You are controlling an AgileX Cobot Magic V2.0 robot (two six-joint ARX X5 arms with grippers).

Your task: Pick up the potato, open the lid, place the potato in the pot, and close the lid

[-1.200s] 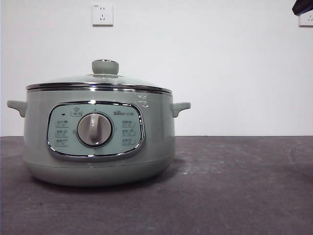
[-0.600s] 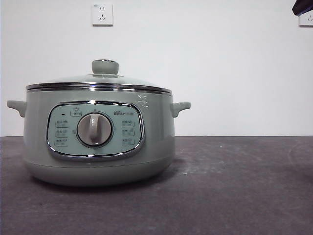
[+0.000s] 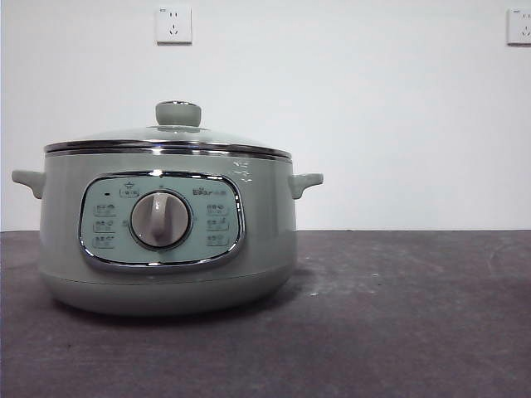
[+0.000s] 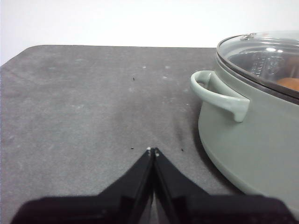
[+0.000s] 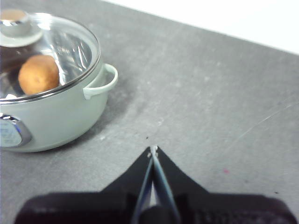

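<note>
- Gone from the front view: the black arm tip that sat at the top right corner half a second ago; that corner now shows only a wall socket [image 3: 518,25].
- Pot [image 3: 166,236], lid [image 3: 170,137] and dial [image 3: 160,220] unchanged across the frames.
- Pot stands upright on the dark grey tabletop [image 3: 398,315], control panel facing the front camera.
- Lid sits closed on the pot rim, knob [image 3: 178,113] on top.
- Potato [image 5: 39,74] is inside the pot, visible through the glass lid in the right wrist view; a sliver of orange also shows through the lid in the left wrist view [image 4: 289,84].
- Left hand [image 4: 153,151]: jaws pressed together, holding nothing, above bare tabletop just beside the pot's side handle [image 4: 217,93], not touching it.
- Right hand [image 5: 153,149]: jaws together, empty, over the tabletop on the pot's other side, apart from the other handle [image 5: 103,81].
- Second wall socket [image 3: 173,24] above the pot on the white wall.
</note>
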